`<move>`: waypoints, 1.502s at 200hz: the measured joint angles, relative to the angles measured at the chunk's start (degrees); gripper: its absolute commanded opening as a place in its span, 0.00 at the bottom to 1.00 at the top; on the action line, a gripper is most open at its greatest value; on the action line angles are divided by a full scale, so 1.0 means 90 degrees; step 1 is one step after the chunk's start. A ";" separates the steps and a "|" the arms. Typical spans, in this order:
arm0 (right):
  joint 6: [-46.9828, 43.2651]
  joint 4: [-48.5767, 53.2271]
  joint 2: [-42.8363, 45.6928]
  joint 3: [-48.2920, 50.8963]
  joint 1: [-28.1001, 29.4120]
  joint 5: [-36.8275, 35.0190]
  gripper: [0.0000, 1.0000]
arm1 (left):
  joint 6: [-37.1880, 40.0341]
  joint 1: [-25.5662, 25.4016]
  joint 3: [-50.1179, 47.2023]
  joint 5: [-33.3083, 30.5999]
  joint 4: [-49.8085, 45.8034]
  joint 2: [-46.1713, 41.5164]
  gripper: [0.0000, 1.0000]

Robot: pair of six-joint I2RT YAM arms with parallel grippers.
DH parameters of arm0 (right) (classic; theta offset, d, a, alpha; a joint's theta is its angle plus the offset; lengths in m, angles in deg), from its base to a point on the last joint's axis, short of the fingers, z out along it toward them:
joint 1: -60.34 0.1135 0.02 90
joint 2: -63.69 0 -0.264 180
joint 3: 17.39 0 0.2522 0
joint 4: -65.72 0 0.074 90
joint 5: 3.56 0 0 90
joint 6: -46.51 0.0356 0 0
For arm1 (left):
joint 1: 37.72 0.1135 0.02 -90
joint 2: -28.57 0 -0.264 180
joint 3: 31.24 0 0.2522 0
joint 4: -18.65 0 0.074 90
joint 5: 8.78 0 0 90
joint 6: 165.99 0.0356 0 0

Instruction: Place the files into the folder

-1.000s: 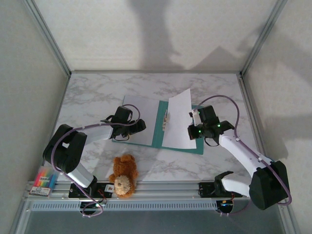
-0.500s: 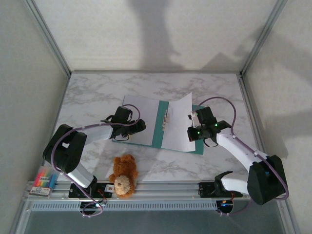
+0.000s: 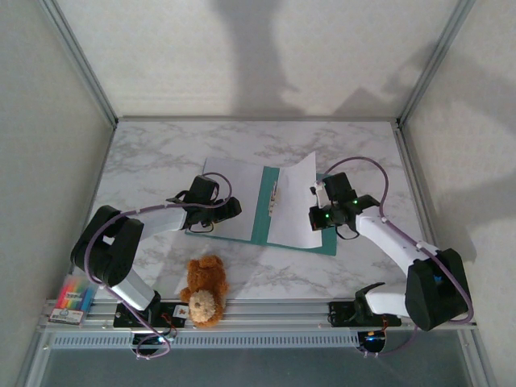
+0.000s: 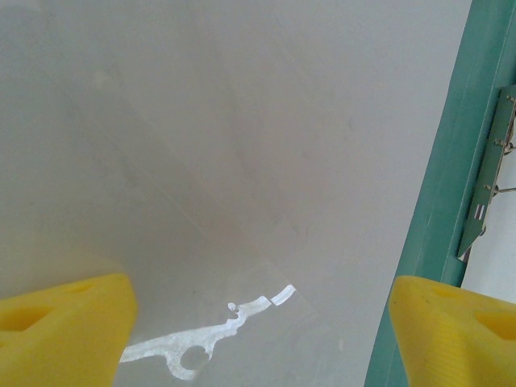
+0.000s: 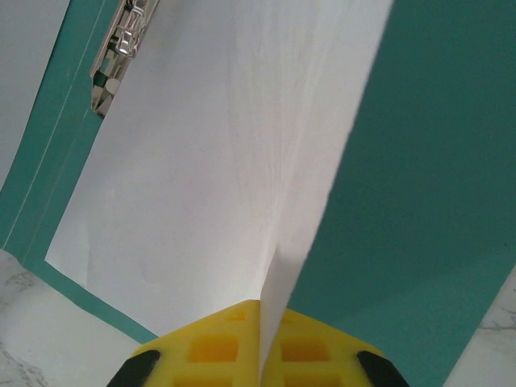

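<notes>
Marble table: right hand pinches the files (folder lies open).

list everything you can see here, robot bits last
folder: one, teal with pale inside, open at table centre
files: stack, white, on folder's right half, right edge raised
clip: one, silver, on folder's spine
teddy bear: one, brown, near edge, left of centre
small box: one, multicoloured, near-left corner
table: one, white-grey marble
left claw: one, yellow, open over folder's left cover
right claw: one, yellow, shut on files
</notes>
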 measured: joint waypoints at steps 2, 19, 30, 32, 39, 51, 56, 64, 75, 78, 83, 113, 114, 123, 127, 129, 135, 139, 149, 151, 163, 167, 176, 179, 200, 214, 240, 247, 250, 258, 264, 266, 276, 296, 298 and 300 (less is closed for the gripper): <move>0.0000 0.0000 -0.0007 0.0000 0.0000 0.0010 0.00 | 0.0000 0.0000 0.0000 0.0000 0.0000 0.0000 0.84; -0.0002 0.0002 -0.0017 -0.0002 -0.0005 0.0061 0.00 | 0.0000 0.0000 0.0000 0.0000 0.0000 0.0000 0.84; -0.0005 -0.0002 -0.0015 -0.0002 -0.0017 0.0134 0.00 | 0.0000 0.0000 0.0000 0.0000 0.0000 0.0000 0.84; -0.0005 0.0000 -0.0015 -0.0002 -0.0022 0.0146 0.00 | 0.0000 0.0000 0.0000 0.0000 0.0000 0.0000 0.84; -0.0005 0.0000 -0.0015 -0.0002 -0.0039 0.0177 0.00 | 0.0000 0.0000 0.0000 0.0000 0.0000 0.0000 0.84; -0.0007 0.0000 -0.0012 -0.0002 -0.0075 0.0236 0.00 | 0.0000 0.0000 0.0000 0.0000 0.0000 0.0000 0.84; -0.0010 0.0002 -0.0012 -0.0002 -0.0090 0.0270 0.00 | 0.0000 0.0000 0.0000 0.0002 0.0000 0.0000 0.84; -0.0024 0.0005 -0.0012 -0.0002 -0.0114 0.0301 0.00 | 0.0000 0.0000 0.0000 0.0000 0.0000 0.0000 0.84; -0.0029 0.0010 -0.0007 -0.0002 -0.0138 0.0333 0.00 | 0.0000 0.0000 0.0000 0.0002 0.0000 0.0000 0.84; -0.0029 0.0012 -0.0007 -0.0002 -0.0143 0.0340 0.00 | 0.0000 0.0000 0.0000 0.0002 0.0000 0.0000 0.84; -0.0032 0.0022 0.0005 -0.0002 -0.0155 0.0342 0.00 | 0.0002 0.0000 0.0000 0.0002 0.0000 0.0000 0.84; -0.0061 0.0053 0.0134 0.0019 -0.0180 0.0347 0.00 | 0.0019 0.0000 0.0000 0.0002 -0.0002 0.0000 0.84; -0.0066 0.0056 0.0141 0.0022 -0.0180 0.0347 0.00 | 0.0022 0.0000 0.0000 0.0002 -0.0002 0.0000 0.84; -0.0083 0.0056 0.0185 0.0029 -0.0180 0.0347 0.00 | 0.0022 0.0000 0.0000 0.0002 -0.0002 0.0000 0.84; -0.0097 0.0056 0.0202 0.0032 -0.0180 0.0347 0.00 | 0.0022 0.0000 0.0000 0.0002 -0.0002 0.0000 0.84; -0.0097 0.0053 0.0211 0.0034 -0.0180 0.0347 0.00 | 0.0022 0.0000 0.0000 0.0002 -0.0002 0.0000 0.84; -0.0109 0.0053 0.0223 0.0034 -0.0180 0.0345 0.00 | 0.0022 0.0000 0.0000 0.0002 -0.0002 0.0000 0.84; -0.0124 0.0053 0.0233 0.0034 -0.0180 0.0345 0.00 | 0.0022 0.0000 0.0000 0.0002 -0.0002 0.0000 0.84; -0.0143 0.0053 0.0233 0.0034 -0.0187 0.0345 0.00 | 0.0022 0.0000 0.0000 0.0002 -0.0002 0.0000 0.84; -0.0143 0.0053 0.0233 0.0034 -0.0187 0.0345 0.00 | 0.0022 0.0000 0.0000 0.0002 -0.0002 0.0000 0.84; -0.0148 0.0058 0.0233 0.0034 -0.0204 0.0345 0.00 | 0.0022 0.0000 0.0000 0.0005 -0.0002 0.0000 0.84; -0.0148 0.0056 0.0233 0.0034 -0.0209 0.0347 0.00 | 0.0022 0.0000 0.0000 0.0002 -0.0002 0.0000 0.84; -0.0148 0.0061 0.0233 0.0034 -0.0211 0.0345 0.00 | 0.0022 0.0000 0.0000 0.0005 -0.0002 0.0000 0.84; -0.0148 0.0066 0.0233 0.0034 -0.0209 0.0345 0.00 | 0.0022 0.0000 0.0000 0.0005 -0.0002 0.0000 0.84; -0.0148 0.0102 0.0233 0.0041 -0.0209 0.0379 0.00 | 0.0022 0.0000 0.0000 0.0005 -0.0002 0.0000 0.84; -0.0146 0.0121 0.0233 0.0051 -0.0211 0.0413 0.00 | 0.0022 0.0000 0.0000 0.0005 -0.0002 0.0000 0.84; -0.0143 0.0168 0.0233 0.0053 -0.0211 0.0469 0.00 | 0.0024 0.0000 0.0000 0.0005 -0.0002 0.0000 0.84; -0.0143 0.0175 0.0233 0.0056 -0.0211 0.0471 0.00 | 0.0022 0.0000 0.0000 0.0005 -0.0005 0.0000 0.84; -0.0141 0.0170 0.0236 0.0058 -0.0211 0.0471 0.00 | 0.0022 0.0000 0.0000 0.0005 -0.0005 0.0000 0.84; -0.0141 0.0170 0.0240 0.0070 -0.0211 0.0469 0.00 | 0.0024 0.0000 0.0000 0.0005 -0.0002 0.0000 0.84; -0.0143 0.0170 0.0243 0.0075 -0.0216 0.0469 0.00 | 0.0024 0.0000 0.0000 0.0005 -0.0005 0.0000 0.84; -0.0143 0.0172 0.0243 0.0075 -0.0216 0.0466 0.00 | 0.0024 0.0000 0.0000 0.0005 -0.0002 0.0000 0.84; -0.0143 0.0172 0.0243 0.0075 -0.0221 0.0466 0.00 | 0.0024 0.0000 0.0000 0.0005 -0.0005 0.0000 0.84; -0.0143 0.0172 0.0243 0.0075 -0.0221 0.0466 0.00 | 0.0044 0.0000 0.0000 0.0007 -0.0005 0.0000 0.84; -0.0143 0.0172 0.0243 0.0075 -0.0221 0.0466 0.00 | 0.0044 0.0000 0.0000 0.0007 -0.0005 0.0000 0.84; -0.0143 0.0170 0.0243 0.0075 -0.0221 0.0466 0.00 | 0.0046 0.0000 0.0000 0.0007 -0.0005 0.0000 0.84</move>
